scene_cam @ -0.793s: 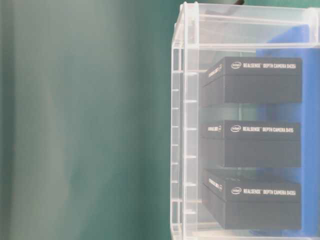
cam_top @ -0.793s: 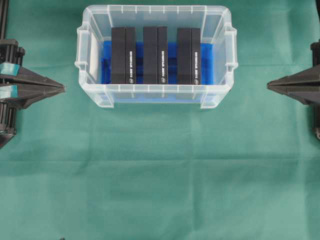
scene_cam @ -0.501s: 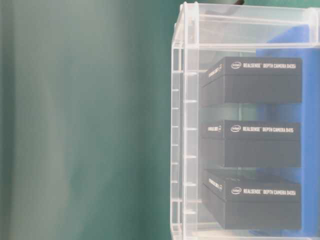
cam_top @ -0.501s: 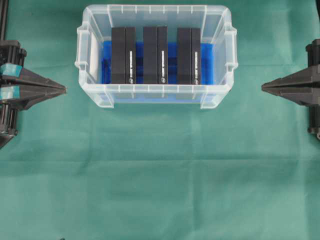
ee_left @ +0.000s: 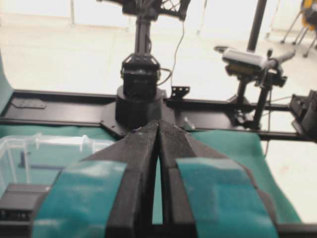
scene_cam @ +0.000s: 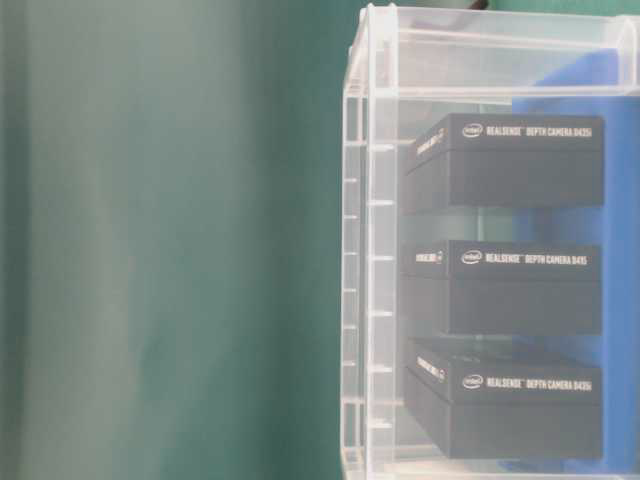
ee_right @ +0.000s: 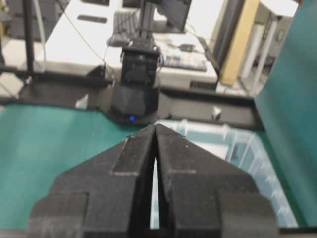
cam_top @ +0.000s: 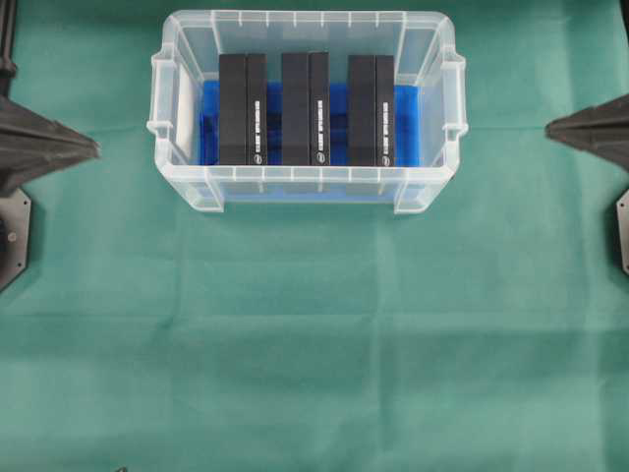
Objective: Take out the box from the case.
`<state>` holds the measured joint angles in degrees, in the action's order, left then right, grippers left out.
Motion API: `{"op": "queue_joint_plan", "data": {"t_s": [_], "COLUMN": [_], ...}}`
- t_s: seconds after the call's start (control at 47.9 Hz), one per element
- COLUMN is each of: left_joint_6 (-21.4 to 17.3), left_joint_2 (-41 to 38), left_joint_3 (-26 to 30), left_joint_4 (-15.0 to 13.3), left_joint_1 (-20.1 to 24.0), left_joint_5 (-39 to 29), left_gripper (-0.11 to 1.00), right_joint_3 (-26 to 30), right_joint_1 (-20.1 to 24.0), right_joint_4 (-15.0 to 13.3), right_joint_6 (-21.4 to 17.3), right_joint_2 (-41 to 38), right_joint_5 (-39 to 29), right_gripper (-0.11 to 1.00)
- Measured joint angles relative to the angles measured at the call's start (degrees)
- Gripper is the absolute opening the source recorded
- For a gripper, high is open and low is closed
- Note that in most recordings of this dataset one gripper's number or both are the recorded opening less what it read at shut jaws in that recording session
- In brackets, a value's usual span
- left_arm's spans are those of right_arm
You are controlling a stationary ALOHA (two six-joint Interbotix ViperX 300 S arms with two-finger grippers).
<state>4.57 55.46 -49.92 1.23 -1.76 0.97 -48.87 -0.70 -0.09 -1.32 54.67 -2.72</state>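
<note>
The clear plastic case [cam_top: 305, 187] stands at the top middle of the green cloth, with a blue cloth on its bottom. Three black boxes stand side by side in it: left [cam_top: 243, 108], middle [cam_top: 306, 108], right [cam_top: 371, 110]. In the table-level view the case [scene_cam: 370, 260] shows at the right with the boxes [scene_cam: 505, 290] stacked down the frame. My left gripper [cam_top: 95, 148] is shut and empty, left of the case and apart from it. My right gripper [cam_top: 550, 129] is shut and empty, right of the case. Both show shut in their wrist views, left [ee_left: 158, 124] and right [ee_right: 155, 127].
The green cloth [cam_top: 314, 344] covers the table in front of the case. The left arm's base [cam_top: 12, 231] sits at the left edge, the right arm's base [cam_top: 622, 231] at the right edge. In the wrist views each arm faces the other's black base.
Both grippers have risen and drawn back toward their own edges of the overhead view. Both stay shut. The case and the boxes have not moved.
</note>
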Motion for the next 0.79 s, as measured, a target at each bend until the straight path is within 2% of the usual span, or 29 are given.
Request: {"op": "queue_joint_plan", "data": {"t_s": [0.23,0.397,0.522,0.793], "left_joint_6": [0.2,1.7,5.0,13.5], "left_joint_2": [-1.3,-1.8,-1.9,-5.9], "left_joint_3": [5.6,7.5,9.3,14.5], "left_joint_4": [0.0,0.0,0.0,0.1], "left_joint_1": [-1.6,-2.8,-3.0,-3.2], "left_joint_5": [-7.6,-12.8,-21.0,-46.4], "left_gripper": [0.02,0.02,0.02,0.02], "right_joint_3": [3.7,5.4,8.5,17.1], "right_joint_1": [0.0,0.0,0.0,0.0], "right_joint_4": [0.0,0.2,0.2,0.1], "right_joint_6": [-0.1,-1.6,-5.6,-16.4], "right_joint_2": [-1.3,-2.5,-3.4,-9.8], "right_joint_5": [-3.0,-10.4,-20.7,-52.4], "right_gripper": [0.03,0.03,0.03,0.03]}}
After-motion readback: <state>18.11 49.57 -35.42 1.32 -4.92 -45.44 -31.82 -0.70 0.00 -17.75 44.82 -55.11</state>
